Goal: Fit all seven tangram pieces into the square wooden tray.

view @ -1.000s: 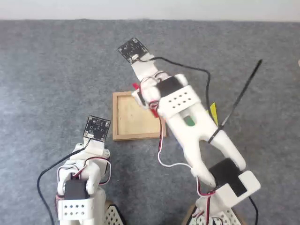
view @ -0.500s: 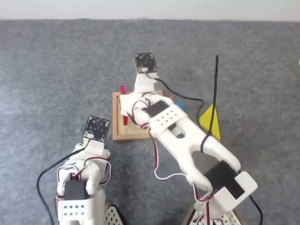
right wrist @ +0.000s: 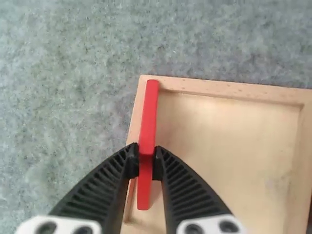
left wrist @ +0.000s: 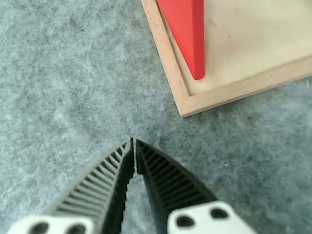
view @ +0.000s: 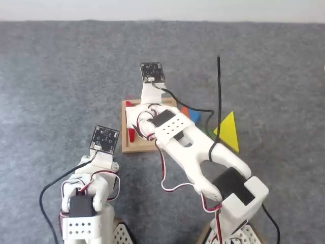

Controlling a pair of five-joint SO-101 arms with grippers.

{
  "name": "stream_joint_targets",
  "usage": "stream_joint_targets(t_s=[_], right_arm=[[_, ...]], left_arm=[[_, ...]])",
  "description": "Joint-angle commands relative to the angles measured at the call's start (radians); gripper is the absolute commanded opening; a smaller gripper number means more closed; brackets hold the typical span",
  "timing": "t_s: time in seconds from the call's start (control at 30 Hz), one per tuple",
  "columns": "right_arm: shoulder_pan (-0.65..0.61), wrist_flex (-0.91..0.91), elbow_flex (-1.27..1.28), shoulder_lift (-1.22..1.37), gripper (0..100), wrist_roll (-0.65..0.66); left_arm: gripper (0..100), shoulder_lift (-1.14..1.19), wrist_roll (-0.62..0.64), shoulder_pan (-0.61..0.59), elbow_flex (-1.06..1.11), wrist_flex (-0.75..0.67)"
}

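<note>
Along the tray wall, the right arm's jaws grip a red piece; the left arm's jaws are closed.

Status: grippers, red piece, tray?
Right gripper shut on red tangram piece, on edge along wall of square wooden tray. Left gripper shut, empty, beside tray. Nothing blocking.

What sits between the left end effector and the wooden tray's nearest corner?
Just bare grey mat. In the left wrist view, the shut left end effector points toward the tray corner with nothing between them.
</note>
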Motion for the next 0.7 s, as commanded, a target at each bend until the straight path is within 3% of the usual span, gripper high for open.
stream_joint_targets(t_s=[0.0,0.1,0.33,0.5,0.67], right_arm=[[-0.002,0.019,-0.043,0.001,0.9,-0.009],[0.010,0.028,-0.041,0.002,3.7,-0.072],[-0.002,0.142,-0.061,-0.010,23.6,-0.120],[-0.028,0.202,-0.083,-0.059,18.9,-0.052],[0.005,0.312,-0.077,-0.191,12.0,0.183]], left_arm=[[1,-0.014,-0.006,0.000,-0.008,0.005],[1,-0.014,-0.006,0.000,-0.008,0.005],[1,-0.014,-0.006,0.002,-0.008,0.005],[1,-0.014,-0.006,0.002,-0.008,0.005],[1,-0.014,-0.006,0.000,-0.008,0.005]])
